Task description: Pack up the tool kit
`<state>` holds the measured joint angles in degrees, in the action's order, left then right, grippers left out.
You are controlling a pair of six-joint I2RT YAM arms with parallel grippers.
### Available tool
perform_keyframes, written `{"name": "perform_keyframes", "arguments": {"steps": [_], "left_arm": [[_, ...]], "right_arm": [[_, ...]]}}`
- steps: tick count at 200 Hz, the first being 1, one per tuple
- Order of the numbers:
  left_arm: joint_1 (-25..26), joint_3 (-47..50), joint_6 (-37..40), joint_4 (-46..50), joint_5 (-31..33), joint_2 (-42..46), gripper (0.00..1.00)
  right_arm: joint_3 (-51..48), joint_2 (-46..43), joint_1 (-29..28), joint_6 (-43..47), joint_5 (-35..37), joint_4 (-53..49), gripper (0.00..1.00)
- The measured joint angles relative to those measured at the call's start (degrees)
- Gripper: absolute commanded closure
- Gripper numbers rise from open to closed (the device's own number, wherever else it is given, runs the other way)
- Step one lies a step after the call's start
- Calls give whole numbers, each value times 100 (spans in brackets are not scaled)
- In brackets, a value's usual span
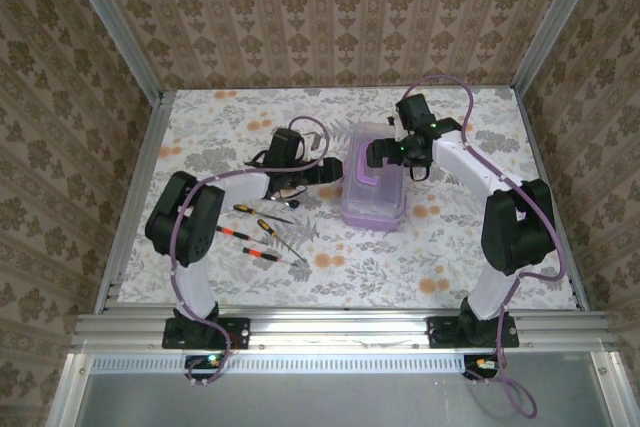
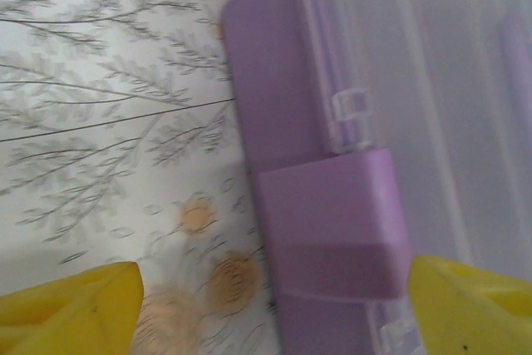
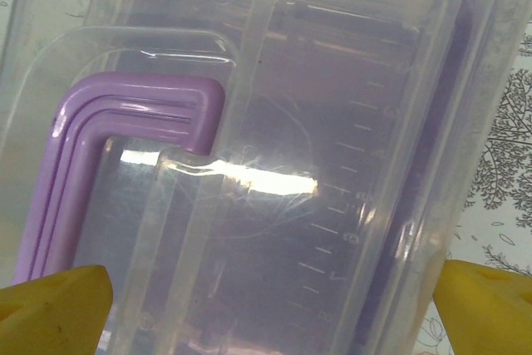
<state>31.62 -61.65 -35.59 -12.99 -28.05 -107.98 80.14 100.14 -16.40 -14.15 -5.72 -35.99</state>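
Several hand tools (image 1: 233,234) lie loose on the patterned table (image 1: 450,247), left of the box (image 1: 375,192) and apart from it, so we judge the packing barely begun. Just beside the box's left side sits the left gripper (image 1: 325,173). Its yellow fingers (image 2: 75,305) are spread wide with the purple latch (image 2: 328,222) between them, and they grip nothing. The box stands mid-table with its clear lid (image 3: 332,164) down and its purple handle (image 3: 125,106) lying flat. Through the lid we make out no tools inside. Over it hovers the right gripper (image 3: 266,305), spread fully and empty. By our reckoning, opening the lid, loading every tool and closing up all remain.
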Motion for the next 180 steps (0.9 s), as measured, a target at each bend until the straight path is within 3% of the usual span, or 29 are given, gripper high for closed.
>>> {"name": "perform_keyframes", "arguments": {"steps": [70, 92, 112, 180], "left_arm": [[-120, 363, -1580, -2022, -911, -673, 12], [-153, 507, -2205, -2883, -1038, -925, 0], [-181, 553, -2697, -3654, -1128, -1104, 0], [-149, 581, -3458, -4645, -1233, -1217, 0]], "right_arm": [[0, 120, 4, -81, -79, 72, 0], [-7, 129, 7, -83, -81, 105, 0], [-17, 129, 13, -81, -94, 122, 0], [-39, 162, 28, -83, -175, 186, 0]]}}
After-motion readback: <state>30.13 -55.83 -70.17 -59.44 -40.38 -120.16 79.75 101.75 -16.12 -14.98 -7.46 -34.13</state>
